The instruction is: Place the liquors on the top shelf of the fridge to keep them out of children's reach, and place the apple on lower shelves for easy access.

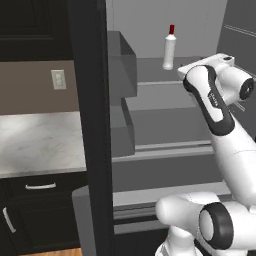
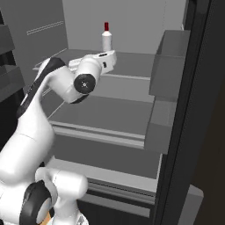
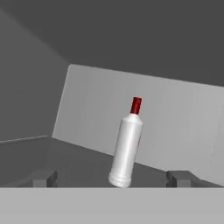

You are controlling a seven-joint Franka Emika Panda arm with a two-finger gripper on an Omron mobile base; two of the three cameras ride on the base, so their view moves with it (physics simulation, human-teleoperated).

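Observation:
One of the liquors, a slim white bottle with a red cap [image 1: 169, 49] [image 2: 106, 38] [image 3: 127, 148], stands upright on the fridge's top shelf [image 1: 150, 67] [image 2: 136, 59], near the back wall. My gripper [image 3: 111, 179] is open and empty, a short way in front of the bottle and level with its base. In the hand view the bottle sits between my two fingertips [image 3: 43, 178] but beyond them, not touched. My white hand [image 2: 103, 59] hovers over the shelf's front part. The lower shelves [image 1: 165, 125] [image 2: 105, 114] lie bare beneath. The apple is out of view.
Grey door bins [image 1: 122, 65] [image 2: 171, 61] hang on the open black fridge doors [image 1: 92, 125] [image 2: 197, 110] on both sides of the arm. A marble counter [image 1: 40, 140] with black drawers lies to the left of the fridge.

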